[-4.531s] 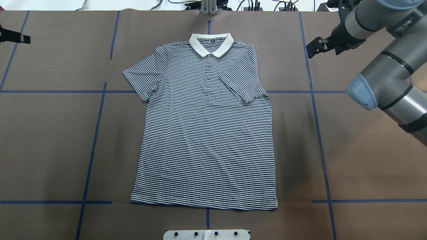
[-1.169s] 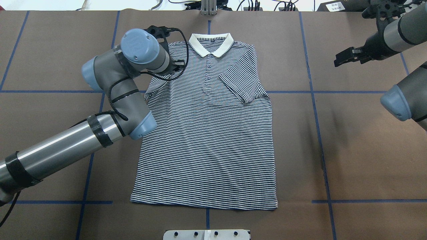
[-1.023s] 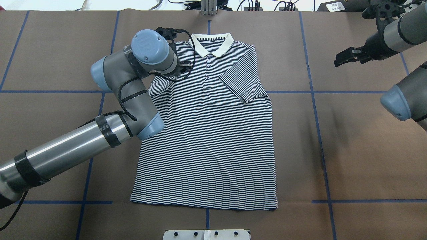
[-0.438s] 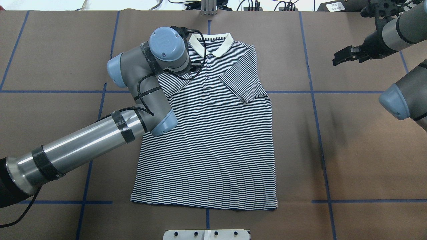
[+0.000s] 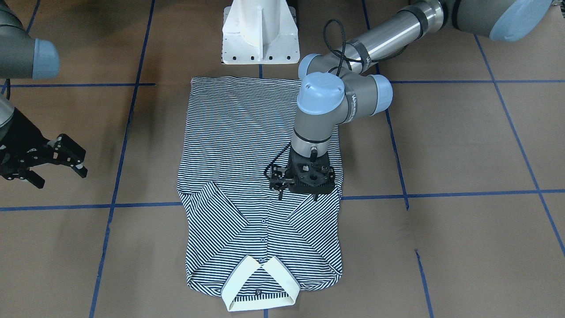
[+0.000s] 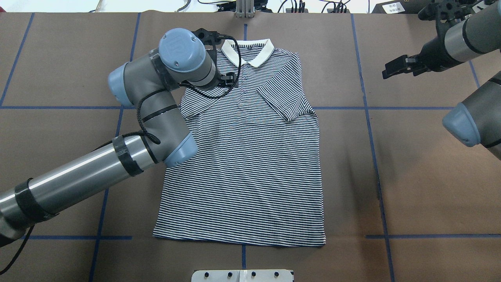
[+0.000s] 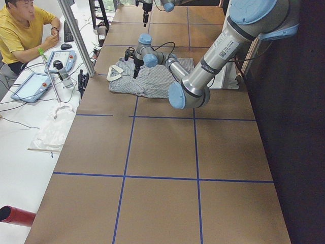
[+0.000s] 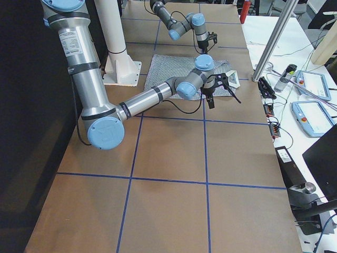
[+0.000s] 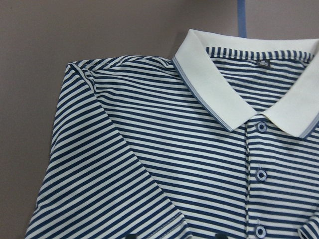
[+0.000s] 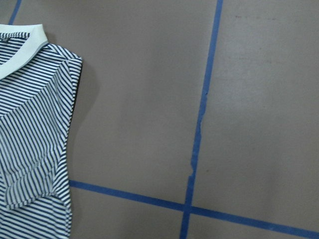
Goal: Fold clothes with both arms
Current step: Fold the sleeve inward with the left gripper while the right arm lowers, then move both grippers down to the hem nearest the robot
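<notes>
The striped polo shirt lies flat on the brown table, cream collar at the far edge. Both sleeves are folded in onto the chest. My left gripper hovers over the folded left sleeve, pointing down. In the left wrist view its two tips stand apart at the bottom edge above the sleeve hem, so it is open and holds nothing. My right gripper is open and empty, above bare table well right of the shirt; it also shows in the front view.
Blue tape lines cross the brown table cover. The white pedestal base stands just in front of the shirt's hem. An operator in yellow sits beyond the far table edge with tablets and a metal post.
My left arm came in and laid the left sleeve across the chest. In the last half second its wrist drew back to the left and rose. My right gripper drifted slightly left.
</notes>
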Controlling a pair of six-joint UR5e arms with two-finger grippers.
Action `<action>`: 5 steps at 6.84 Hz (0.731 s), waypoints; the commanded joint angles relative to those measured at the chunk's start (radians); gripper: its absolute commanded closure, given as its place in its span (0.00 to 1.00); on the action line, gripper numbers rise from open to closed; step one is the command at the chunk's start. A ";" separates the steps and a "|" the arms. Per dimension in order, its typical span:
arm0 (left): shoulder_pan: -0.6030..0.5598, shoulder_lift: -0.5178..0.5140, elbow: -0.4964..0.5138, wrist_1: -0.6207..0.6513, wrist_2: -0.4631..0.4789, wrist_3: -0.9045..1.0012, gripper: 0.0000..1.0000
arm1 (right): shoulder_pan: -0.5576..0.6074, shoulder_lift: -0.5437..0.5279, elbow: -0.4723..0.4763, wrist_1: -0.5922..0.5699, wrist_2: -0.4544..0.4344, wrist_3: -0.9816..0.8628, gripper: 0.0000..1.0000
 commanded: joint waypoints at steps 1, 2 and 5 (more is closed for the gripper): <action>0.005 0.165 -0.269 0.044 -0.052 0.035 0.00 | -0.129 -0.027 0.124 -0.004 -0.019 0.249 0.00; 0.021 0.230 -0.355 0.034 -0.070 0.035 0.00 | -0.213 -0.085 0.219 -0.007 -0.075 0.354 0.00; 0.177 0.373 -0.513 0.034 -0.047 -0.075 0.00 | -0.590 -0.246 0.438 -0.010 -0.418 0.724 0.00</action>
